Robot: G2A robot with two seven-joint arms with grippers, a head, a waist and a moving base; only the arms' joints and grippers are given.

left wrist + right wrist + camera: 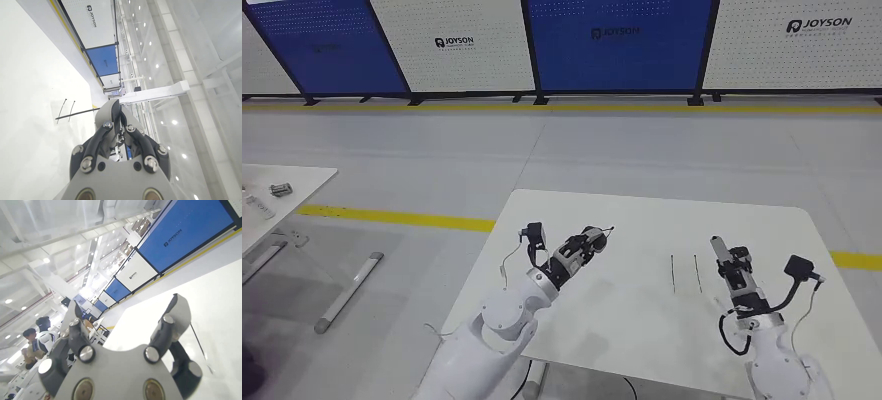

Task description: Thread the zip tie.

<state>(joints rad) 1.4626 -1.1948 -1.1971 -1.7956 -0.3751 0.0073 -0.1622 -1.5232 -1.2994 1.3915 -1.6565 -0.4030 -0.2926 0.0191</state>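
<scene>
Black zip tie (81, 112) is poking from the closed left gripper (118, 108), some way from two spare ties (62, 110); near those ties the right gripper (124, 301) is hanging open, and should be pinching the free tip squarely

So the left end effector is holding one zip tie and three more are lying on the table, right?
No, only two loose zip ties lie on the table, not three; the left wrist view shows them. The left end effector does hold a third zip tie.
</scene>
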